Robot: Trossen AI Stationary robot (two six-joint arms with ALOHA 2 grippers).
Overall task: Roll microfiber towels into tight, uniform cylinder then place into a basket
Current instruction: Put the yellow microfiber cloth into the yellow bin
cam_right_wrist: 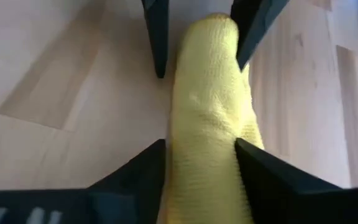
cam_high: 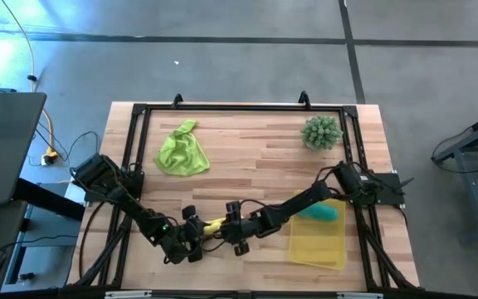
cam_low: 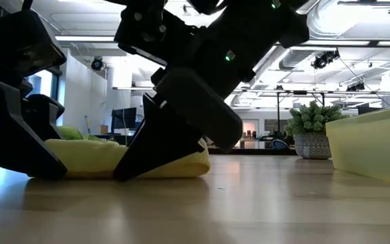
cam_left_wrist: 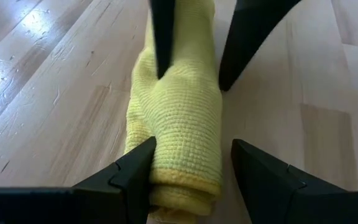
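The yellow towel (cam_left_wrist: 182, 118) lies rolled into a cylinder on the wooden surface (cam_high: 247, 158), near the front edge between the two arms; it sits lengthwise from one gripper to the other, which is why each wrist view looks down the roll and meets the other arm's fingers at its far end. The left gripper (cam_high: 191, 247) straddles one end with its jaws about half open — one finger (cam_left_wrist: 126, 177) touches the roll's side, the other stands clear of it, so it steadies rather than clamps. The right gripper (cam_high: 237, 232) straddles the opposite end; its jaws sit close on both flanks of the roll, though whether they pinch it or merely bracket it I cannot tell. Having both ends fenced in keeps the coil from springing loose, I judge.

The basket (cam_high: 317, 243) waits just beside the right arm, on the right of the surface; a teal towel (cam_high: 319, 211), already bundled, lies at its far end — seemingly inside the rim, though I cannot tell for sure. The lime green towel (cam_high: 181, 151) lies crumpled and unrolled toward the back left, well apart; the spiky plant (cam_high: 321, 132) stands at the back right, out of the way.
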